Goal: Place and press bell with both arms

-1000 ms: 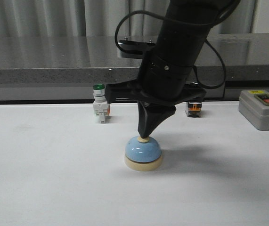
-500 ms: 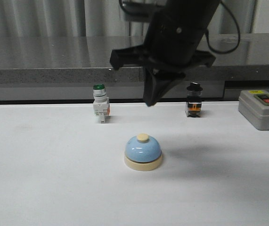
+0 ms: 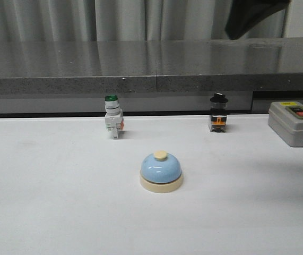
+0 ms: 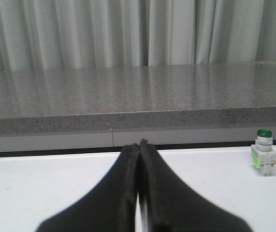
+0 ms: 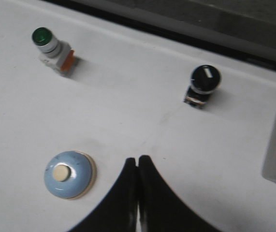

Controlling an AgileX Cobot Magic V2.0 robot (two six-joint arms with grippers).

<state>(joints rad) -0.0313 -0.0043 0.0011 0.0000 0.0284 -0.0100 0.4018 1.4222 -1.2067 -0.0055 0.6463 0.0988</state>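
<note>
The light-blue bell [image 3: 161,171] with a cream base and cream button stands alone on the white table [image 3: 45,202], near its middle. In the front view only a dark piece of my right arm [image 3: 252,16] shows, at the top right, high above the table. In the right wrist view my right gripper [image 5: 138,158] is shut and empty, raised well above the table, with the bell [image 5: 70,174] off to its side. My left gripper [image 4: 138,143] is shut and empty, well above the table. The bell is out of the left wrist view.
A green-capped white switch [image 3: 113,123] and a black-capped switch [image 3: 218,119] stand at the table's back edge. A grey control box [image 3: 294,123] sits at the back right. A grey stone ledge [image 3: 87,79] and curtains run behind the table.
My right gripper, which was touching the bell's button earlier, has lifted up and away to the right, almost out of the front view. The bell has stayed in place.
</note>
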